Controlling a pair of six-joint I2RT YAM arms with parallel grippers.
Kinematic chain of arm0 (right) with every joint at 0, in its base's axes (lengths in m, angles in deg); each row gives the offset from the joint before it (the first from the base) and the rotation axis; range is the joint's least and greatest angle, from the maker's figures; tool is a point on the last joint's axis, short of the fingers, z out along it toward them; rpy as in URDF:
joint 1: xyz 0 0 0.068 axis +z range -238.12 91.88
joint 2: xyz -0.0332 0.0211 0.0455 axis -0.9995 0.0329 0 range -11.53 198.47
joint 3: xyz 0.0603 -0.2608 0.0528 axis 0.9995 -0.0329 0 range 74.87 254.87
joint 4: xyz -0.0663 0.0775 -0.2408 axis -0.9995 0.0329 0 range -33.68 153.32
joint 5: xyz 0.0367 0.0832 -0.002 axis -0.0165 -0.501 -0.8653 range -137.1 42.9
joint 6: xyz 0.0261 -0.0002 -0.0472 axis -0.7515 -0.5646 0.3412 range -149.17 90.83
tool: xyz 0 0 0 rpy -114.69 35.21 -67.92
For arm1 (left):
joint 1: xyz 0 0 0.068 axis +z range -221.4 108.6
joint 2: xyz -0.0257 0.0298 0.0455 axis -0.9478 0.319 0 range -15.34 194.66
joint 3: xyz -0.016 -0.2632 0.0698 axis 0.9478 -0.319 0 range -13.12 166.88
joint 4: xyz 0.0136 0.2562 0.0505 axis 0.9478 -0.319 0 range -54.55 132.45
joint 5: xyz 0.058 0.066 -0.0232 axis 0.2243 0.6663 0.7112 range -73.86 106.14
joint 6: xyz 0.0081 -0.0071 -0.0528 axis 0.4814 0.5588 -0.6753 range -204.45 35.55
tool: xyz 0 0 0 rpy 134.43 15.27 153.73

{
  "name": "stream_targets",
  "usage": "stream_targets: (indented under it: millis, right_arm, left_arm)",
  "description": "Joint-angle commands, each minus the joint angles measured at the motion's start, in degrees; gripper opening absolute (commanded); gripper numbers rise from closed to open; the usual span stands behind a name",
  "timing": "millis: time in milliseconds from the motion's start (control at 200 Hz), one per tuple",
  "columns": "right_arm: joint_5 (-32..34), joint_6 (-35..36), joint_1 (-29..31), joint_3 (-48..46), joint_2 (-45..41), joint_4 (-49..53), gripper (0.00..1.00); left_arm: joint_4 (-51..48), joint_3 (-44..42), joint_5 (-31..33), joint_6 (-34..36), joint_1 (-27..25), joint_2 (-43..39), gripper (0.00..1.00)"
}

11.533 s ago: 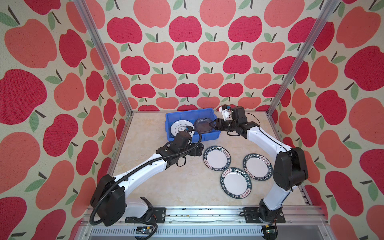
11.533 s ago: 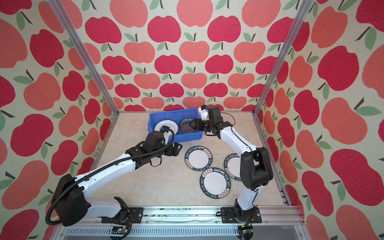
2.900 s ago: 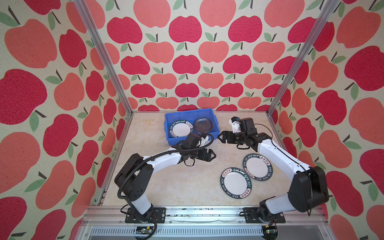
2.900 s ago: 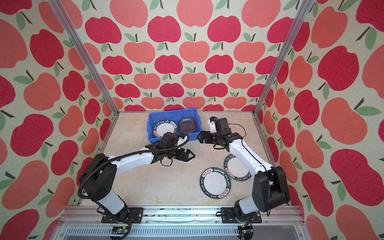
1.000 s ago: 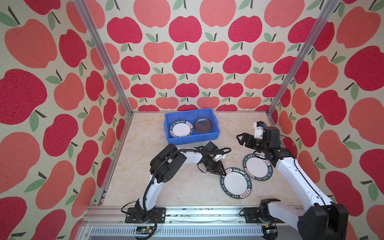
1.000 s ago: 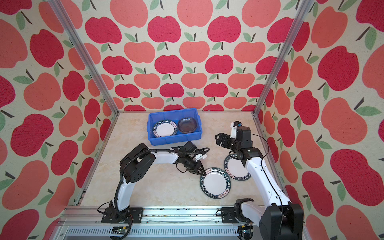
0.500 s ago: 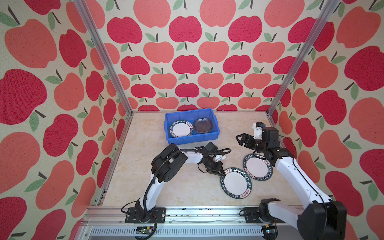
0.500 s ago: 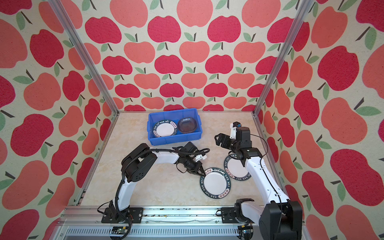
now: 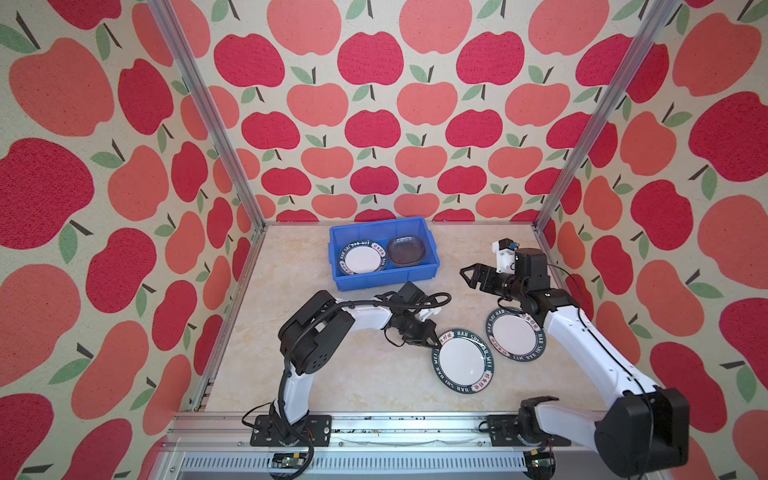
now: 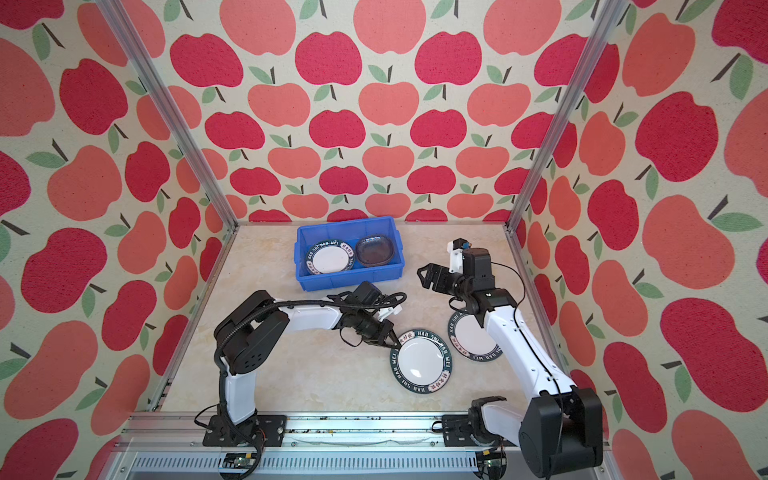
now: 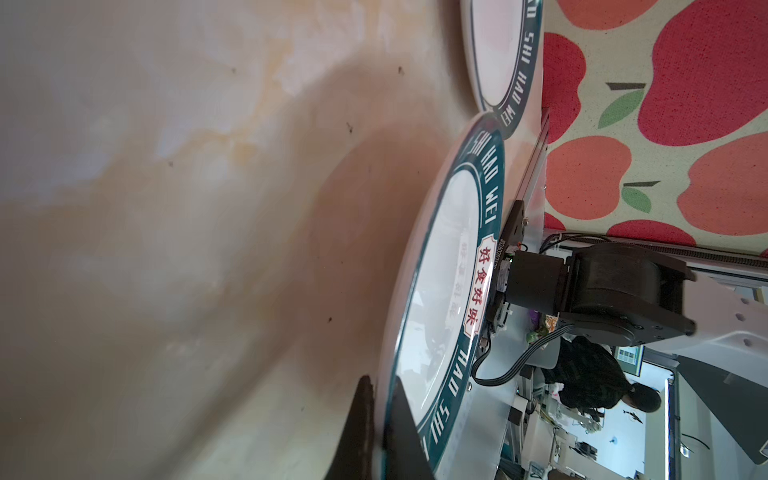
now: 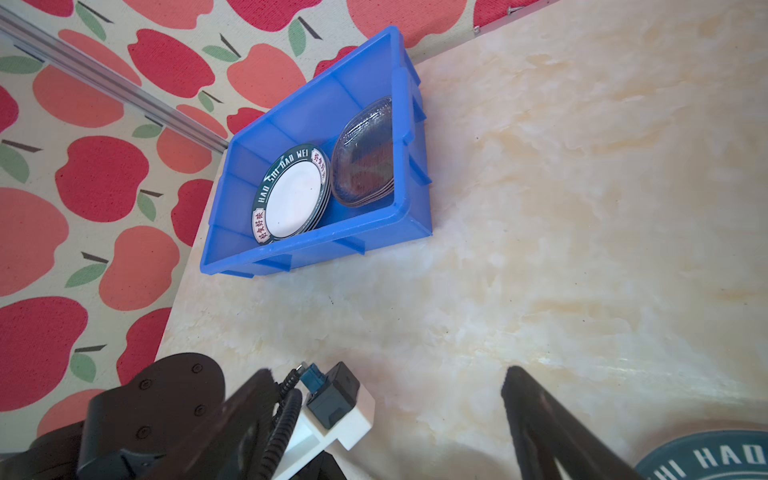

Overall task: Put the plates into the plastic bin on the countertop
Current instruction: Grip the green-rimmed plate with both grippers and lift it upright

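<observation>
Plates, logged by group. Blue plastic bin [image 9: 384,283] [image 10: 349,283] [image 12: 332,245] sits far centre on the marble surface [image 9: 353,374] [image 10: 316,374], close to the back wall. Inside it, on the left, is a stack of round green-rimmed plates [image 9: 360,258] [image 10: 330,258] [image 12: 293,197]. On the right is a stack of grey glass plates [image 9: 407,250] [image 10: 375,250] [image 12: 365,153], rounded-square, just beside the round stack. The count in either stack is not readable.

Two more round plates are out on the surface, right of centre. Near green-rimmed plate [image 9: 463,360] [image 10: 421,360] [image 11: 440,291] lies closest to the front rail. Right green-rimmed plate [image 9: 515,334] [image 10: 473,337] [image 11: 498,50] [image 12: 706,457] lies a little farther back and to the right. Their rims come together; I cannot tell whether they touch.

My left jaws are narrowed onto the far-left rim of the near green-rimmed plate. The left wrist view shows one dark finger [image 11: 358,428] on each side of that rim, pinching it. A broad shadow lies on the surface beneath that side of the plate. I cannot tell whether the opposite edge rests on the surface.

My right jaws are spread wide with nothing between them. They hang above bare surface, between the blue plastic bin and the right green-rimmed plate, tips pointing left. In the right wrist view the fingers [image 12: 536,415] frame bare marble, with the bin beyond. My right arm [image 9: 590,345] [image 10: 519,345] crosses over the far-right part of the right green-rimmed plate in both top views.
</observation>
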Motion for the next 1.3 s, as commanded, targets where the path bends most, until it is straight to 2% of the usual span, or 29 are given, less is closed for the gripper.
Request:
stream_targets:
  millis: [0,165,310,405,605,770,946,1076,1291]
  right_arm:
    - [-1.0,0.7,0.6,3.3,1.1,-0.4,0.88]
    - [-2.7,1.0,0.6,6.7,2.5,-0.2,0.87]
    - [-5.8,1.2,1.0,8.6,3.7,0.0,0.86]
    - [-9.2,0.7,1.4,8.0,4.3,-1.1,0.71]
    - [-11.1,0.8,2.1,6.0,3.6,-0.5,0.7]
    - [-15.8,0.2,2.5,5.4,5.4,-2.0,0.68]
    - [-18.4,0.3,4.1,7.0,8.9,-2.9,0.64]
    - [-21.1,-0.7,6.7,8.8,13.0,-4.9,0.6]
    - [-24.0,-4.8,9.6,10.9,19.4,-11.7,0.58]
  left_arm:
    - [-0.6,-1.8,4.1,0.1,0.2,-7.9,0.0]
    - [-5.2,-4.6,8.1,0.7,2.5,-16.3,0.0]
    - [-6.6,-7.2,8.4,0.8,6.8,-22.9,0.0]
    - [-6.0,-8.8,8.2,0.1,10.3,-26.5,0.0]
    - [-7.8,-9.4,10.5,-0.7,17.0,-31.4,0.0]
    - [-1.7,-12.9,7.6,-5.4,24.2,-34.0,0.0]
    - [3.8,-14.9,5.2,-9.1,29.5,-36.3,0.0]
    - [6.6,-15.4,3.6,-11.3,32.1,-36.8,0.0]
    - [12.2,-16.4,0.6,-15.0,35.0,-36.0,0.0]
